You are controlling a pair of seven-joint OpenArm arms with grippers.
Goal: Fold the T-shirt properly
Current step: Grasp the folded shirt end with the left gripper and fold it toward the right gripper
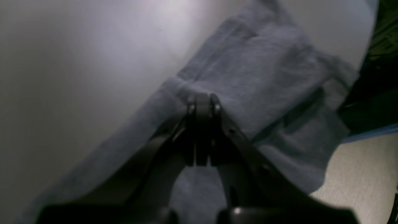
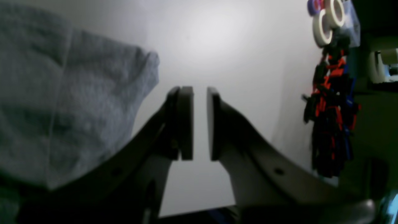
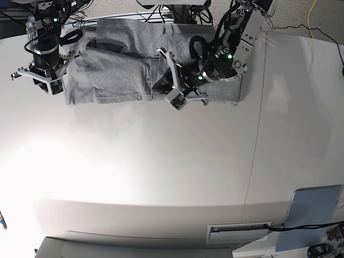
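Note:
The grey T-shirt lies partly folded and rumpled along the far edge of the white table. In the left wrist view the T-shirt is plain grey, with no letters showing. My left gripper is shut and empty well above it, and sits near the shirt's middle in the base view. My right gripper is a little open and empty over bare table, with the shirt's edge to its left. In the base view the right gripper is just off the shirt's left end.
Rolls of tape and a red, black and blue bundle lie at the table's edge in the right wrist view. Cables run behind the shirt. A blue-grey pad lies at the front right. Carpet floor shows past the table edge.

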